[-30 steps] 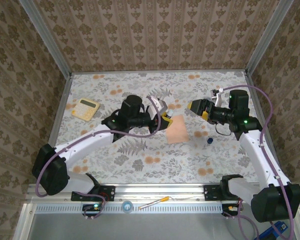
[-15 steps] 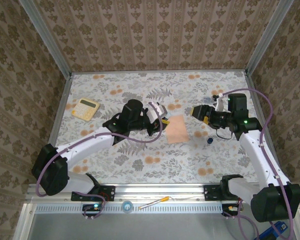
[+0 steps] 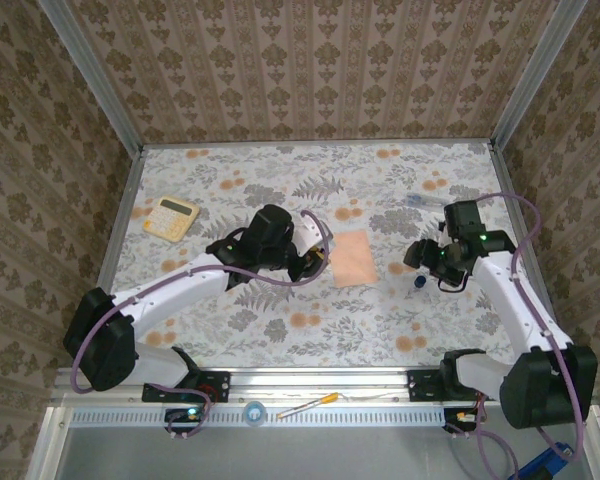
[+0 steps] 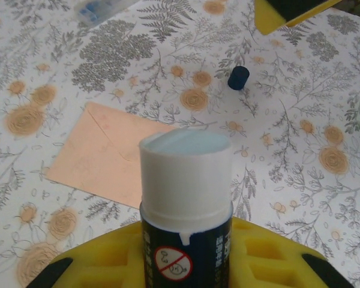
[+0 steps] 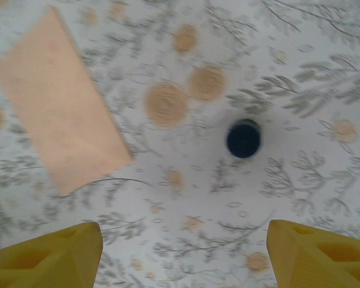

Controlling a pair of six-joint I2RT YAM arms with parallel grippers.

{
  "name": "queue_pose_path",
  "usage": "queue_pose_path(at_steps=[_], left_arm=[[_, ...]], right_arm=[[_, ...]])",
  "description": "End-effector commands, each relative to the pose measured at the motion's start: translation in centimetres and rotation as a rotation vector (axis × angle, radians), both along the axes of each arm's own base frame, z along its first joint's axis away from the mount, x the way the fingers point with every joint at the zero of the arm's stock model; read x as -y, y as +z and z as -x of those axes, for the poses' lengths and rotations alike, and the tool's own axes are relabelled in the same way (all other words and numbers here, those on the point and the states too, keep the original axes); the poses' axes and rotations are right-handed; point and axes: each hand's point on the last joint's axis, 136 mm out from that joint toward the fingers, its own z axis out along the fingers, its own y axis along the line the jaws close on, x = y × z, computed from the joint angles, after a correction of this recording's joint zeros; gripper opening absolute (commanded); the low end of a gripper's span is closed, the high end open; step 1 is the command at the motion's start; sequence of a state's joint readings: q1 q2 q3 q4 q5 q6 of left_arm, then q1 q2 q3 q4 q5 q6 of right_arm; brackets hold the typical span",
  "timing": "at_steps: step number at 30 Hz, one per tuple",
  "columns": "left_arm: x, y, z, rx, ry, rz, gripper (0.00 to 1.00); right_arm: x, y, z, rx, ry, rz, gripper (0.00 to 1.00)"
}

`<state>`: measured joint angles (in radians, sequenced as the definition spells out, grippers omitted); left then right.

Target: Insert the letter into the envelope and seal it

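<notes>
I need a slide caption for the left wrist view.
Left gripper holds an uncapped glue stick near the envelope; a dark cap lies beyond.

The envelope (image 4: 102, 156) is matt paper; the glue stick (image 4: 185, 180) smooth plastic.

The cap (image 3: 420, 283) lies right of the envelope (image 3: 353, 258), the calculator (image 3: 171, 217) far left.

L pincer (image 4: 186, 259) grips uncapped glue stick (image 4: 185, 198); envelope (image 4: 105, 153), cap (image 4: 238, 78) beyond
</notes>
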<state>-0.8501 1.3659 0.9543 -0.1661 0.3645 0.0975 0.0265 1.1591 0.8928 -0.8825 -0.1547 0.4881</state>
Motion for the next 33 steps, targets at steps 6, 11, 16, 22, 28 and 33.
queue_pose_path(at_steps=[6,11,16,22,28,33], left_arm=[[-0.3,-1.5,0.1,-0.049,0.042,-0.038,0.0],[0.2,-1.7,-0.1,-0.068,0.048,-0.024,0.0],[0.4,-1.9,-0.1,-0.086,0.048,-0.026,0.0],[0.4,-1.8,-0.1,-0.088,0.055,-0.022,0.0],[0.3,-1.8,-0.2,-0.092,0.063,-0.025,0.0],[0.3,-1.9,-0.2,-0.094,0.064,-0.029,0.0]], right_arm=[[2.4,-3.6,1.1,-0.12,-0.016,0.146,0.65],[2.6,-5.7,0.8,-0.167,-0.01,0.161,0.61],[2.5,-6.5,0.0,-0.157,-0.003,0.158,0.58],[2.4,-7.1,-1.0,-0.17,0.005,0.154,0.56],[2.3,-7.7,-1.4,-0.182,0.008,0.155,0.54],[2.3,-7.8,-1.7,-0.175,0.006,0.155,0.5]])
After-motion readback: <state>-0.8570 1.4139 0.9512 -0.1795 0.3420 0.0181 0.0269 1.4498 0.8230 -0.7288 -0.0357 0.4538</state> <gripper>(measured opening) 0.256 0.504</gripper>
